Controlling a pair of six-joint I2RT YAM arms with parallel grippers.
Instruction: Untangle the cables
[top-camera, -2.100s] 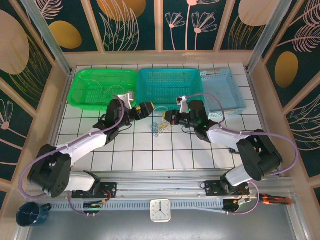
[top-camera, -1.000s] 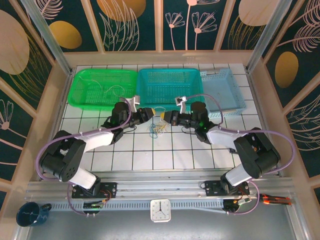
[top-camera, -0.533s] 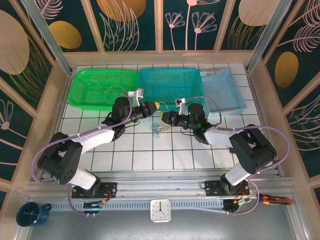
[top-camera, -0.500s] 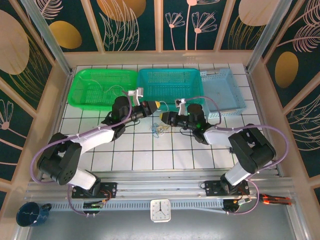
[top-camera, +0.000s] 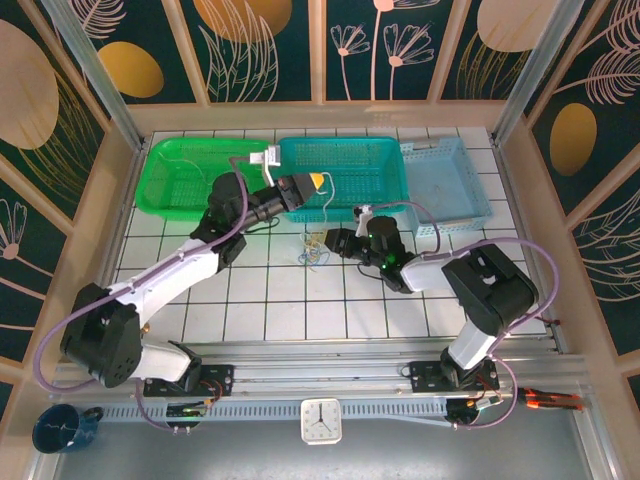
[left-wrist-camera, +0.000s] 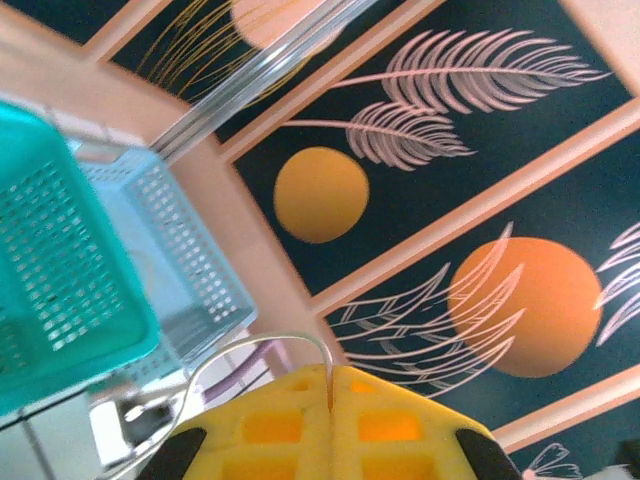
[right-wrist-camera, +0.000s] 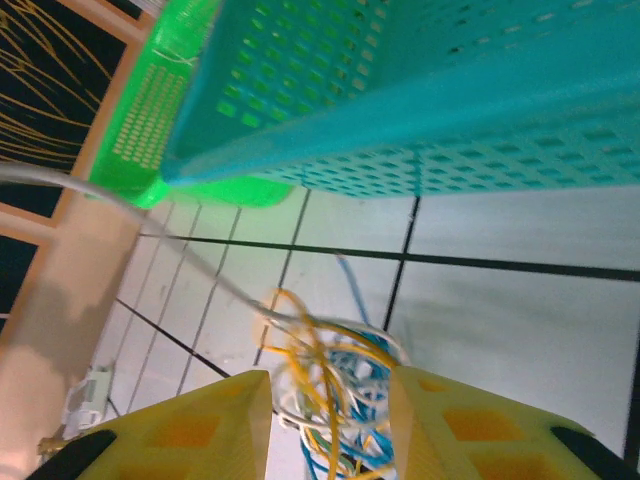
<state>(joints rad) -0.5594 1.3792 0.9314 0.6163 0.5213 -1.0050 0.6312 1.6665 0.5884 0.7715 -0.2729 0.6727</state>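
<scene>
The cables (top-camera: 312, 252) lie in a small knot of blue, yellow and white wire on the tiles just in front of the teal basket (top-camera: 360, 170), near its front left corner. One white strand (top-camera: 326, 207) rises out of the knot.

The step in hand looks to be drawing that strand free. It would go best as a slow, steady pull up and away over the basket, with the rest of the knot pinned in front of the basket so it doesn't all lift together. If the loops tighten, ease off and change the angle rather than force it. So thin a wire could also slip from the grip.

The left gripper (top-camera: 313, 182) is raised over the front left part of the basket. In the wrist view its yellow fingers (left-wrist-camera: 270, 425) are pressed together, with the strand (left-wrist-camera: 250, 345) nipped in the seam between them.

The right gripper (top-camera: 332, 240) sits low in front of the basket, right beside the knot. Its wrist view shows the jaws moderately apart with the knot (right-wrist-camera: 325, 385) between them. They do not appear to clamp it, though it is hard to tell whether the pads touch the wires.
</scene>
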